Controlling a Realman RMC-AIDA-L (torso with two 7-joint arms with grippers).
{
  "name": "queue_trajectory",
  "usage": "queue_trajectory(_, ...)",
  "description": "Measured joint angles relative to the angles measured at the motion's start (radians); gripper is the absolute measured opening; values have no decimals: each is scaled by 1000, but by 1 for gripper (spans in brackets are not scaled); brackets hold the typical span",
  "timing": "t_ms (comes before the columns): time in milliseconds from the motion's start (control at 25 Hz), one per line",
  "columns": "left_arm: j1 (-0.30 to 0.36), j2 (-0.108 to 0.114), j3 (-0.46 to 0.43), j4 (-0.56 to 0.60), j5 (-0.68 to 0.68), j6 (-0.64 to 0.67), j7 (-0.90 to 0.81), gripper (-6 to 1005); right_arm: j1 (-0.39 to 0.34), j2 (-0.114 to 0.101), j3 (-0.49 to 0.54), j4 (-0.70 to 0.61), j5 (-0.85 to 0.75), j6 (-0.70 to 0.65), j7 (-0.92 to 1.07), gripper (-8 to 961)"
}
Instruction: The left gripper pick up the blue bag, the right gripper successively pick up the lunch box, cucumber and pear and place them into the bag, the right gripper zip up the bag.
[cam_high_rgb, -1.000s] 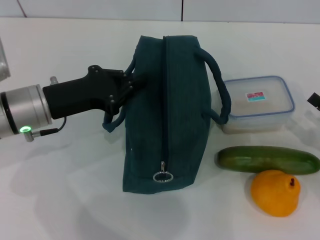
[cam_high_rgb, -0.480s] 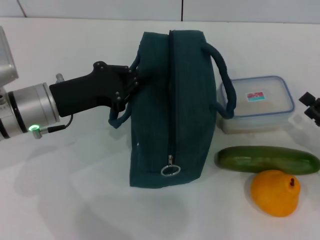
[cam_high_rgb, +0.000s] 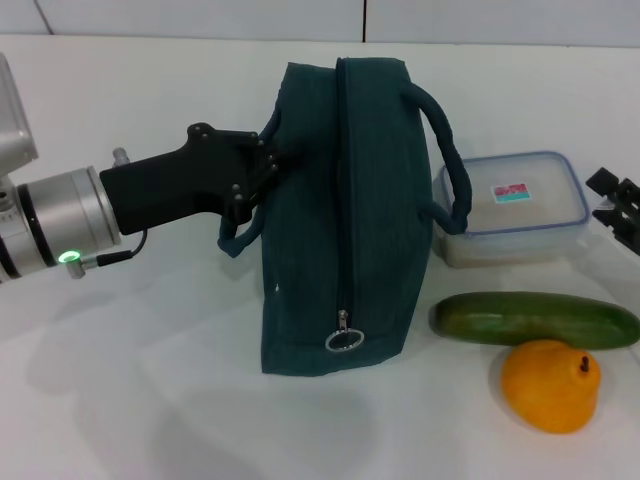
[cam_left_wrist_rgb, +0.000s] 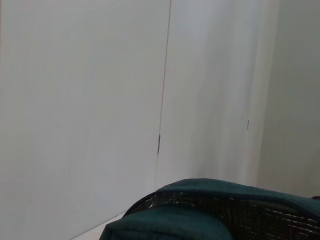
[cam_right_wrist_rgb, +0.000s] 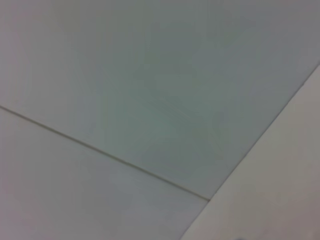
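Note:
The blue bag (cam_high_rgb: 340, 220) stands on the white table, its zipper open and the ring pull (cam_high_rgb: 343, 341) at the near end. My left gripper (cam_high_rgb: 262, 168) comes in from the left and is shut on the bag's left handle. The bag's fabric also shows in the left wrist view (cam_left_wrist_rgb: 200, 215). The lunch box (cam_high_rgb: 512, 208) sits just right of the bag, against the right handle. The cucumber (cam_high_rgb: 535, 318) lies in front of the lunch box, and the pear (cam_high_rgb: 550, 384) sits in front of the cucumber. My right gripper (cam_high_rgb: 618, 205) shows at the right edge, beside the lunch box.
The white table (cam_high_rgb: 130, 380) stretches to the front left. A pale wall (cam_high_rgb: 200, 18) runs behind it. The right wrist view shows only wall panels (cam_right_wrist_rgb: 150, 100) and part of the table.
The left gripper has pulled the bag's handle slightly to the right, and the bag has shifted slightly right. The right gripper has come further into view at the right edge.

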Motion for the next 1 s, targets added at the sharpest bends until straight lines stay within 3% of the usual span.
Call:
queue_trajectory(480, -10, -1, 0, -27, -7, 0, 0, 41, 89, 2, -12, 8, 13, 66, 43, 840)
queue_trajectory(1000, -11, -1, -1, -64, -42, 0, 28, 42, 97, 8, -3, 9, 21, 124, 51, 839)
